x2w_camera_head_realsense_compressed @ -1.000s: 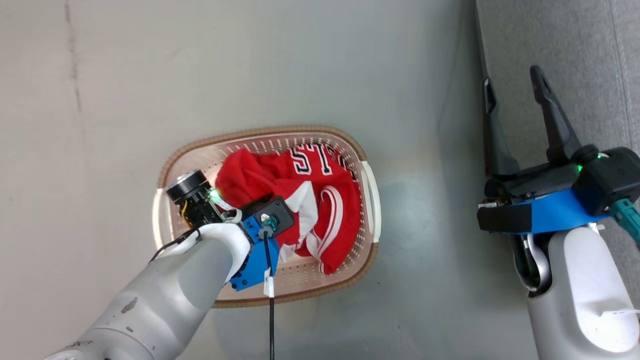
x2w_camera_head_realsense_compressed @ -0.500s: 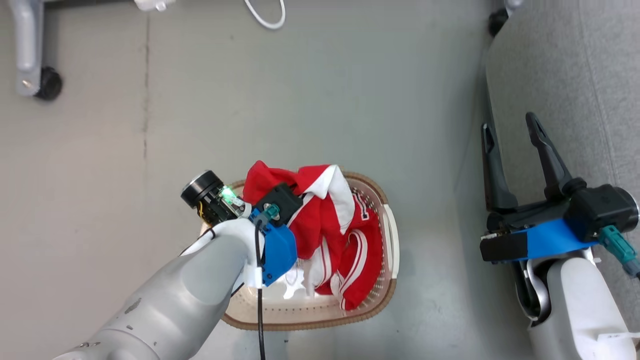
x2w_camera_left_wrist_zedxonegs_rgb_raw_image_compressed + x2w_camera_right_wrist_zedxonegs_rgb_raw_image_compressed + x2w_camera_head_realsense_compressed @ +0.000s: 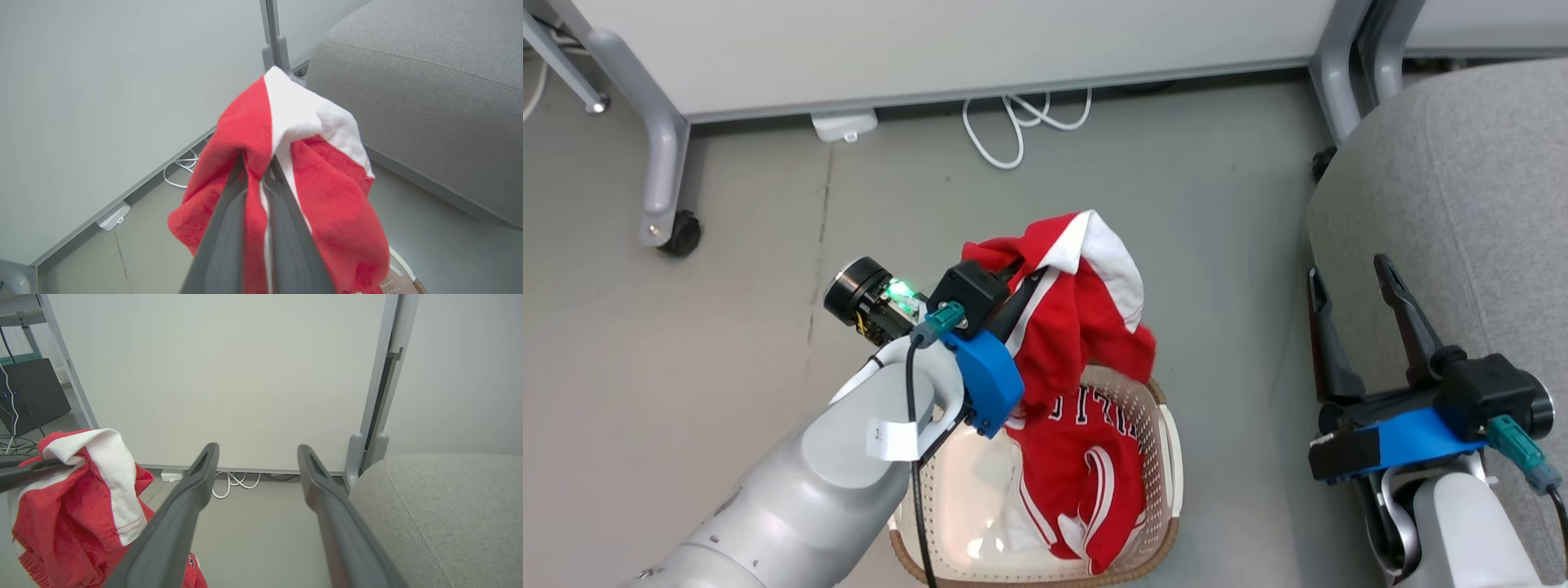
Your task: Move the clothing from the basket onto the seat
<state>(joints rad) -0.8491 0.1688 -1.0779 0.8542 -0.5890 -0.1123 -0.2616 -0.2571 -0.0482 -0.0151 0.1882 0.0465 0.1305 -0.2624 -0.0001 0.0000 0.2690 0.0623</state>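
The red and white clothing (image 3: 1086,318) hangs lifted above the cream basket (image 3: 1168,457), its lower part with white letters still trailing inside. My left gripper (image 3: 1033,273) is shut on the top fold of the clothing (image 3: 286,122), fingertips buried in the cloth. In the right wrist view the same clothing (image 3: 81,498) hangs at the left. My right gripper (image 3: 1347,273) stands open with nothing between its fingers (image 3: 196,486), beside the grey seat (image 3: 1462,180). The seat (image 3: 429,81) lies to the right of the lifted cloth.
A pale panel on grey wheeled legs (image 3: 662,163) stands ahead, with a white power block (image 3: 844,125) and looped white cable (image 3: 1021,122) on the floor beneath it. Open grey floor lies between basket and seat.
The left gripper has risen, pulling the clothing up out of the basket. The head view has tilted up, bringing the panel, its legs and the cable into view. The right gripper stays open.
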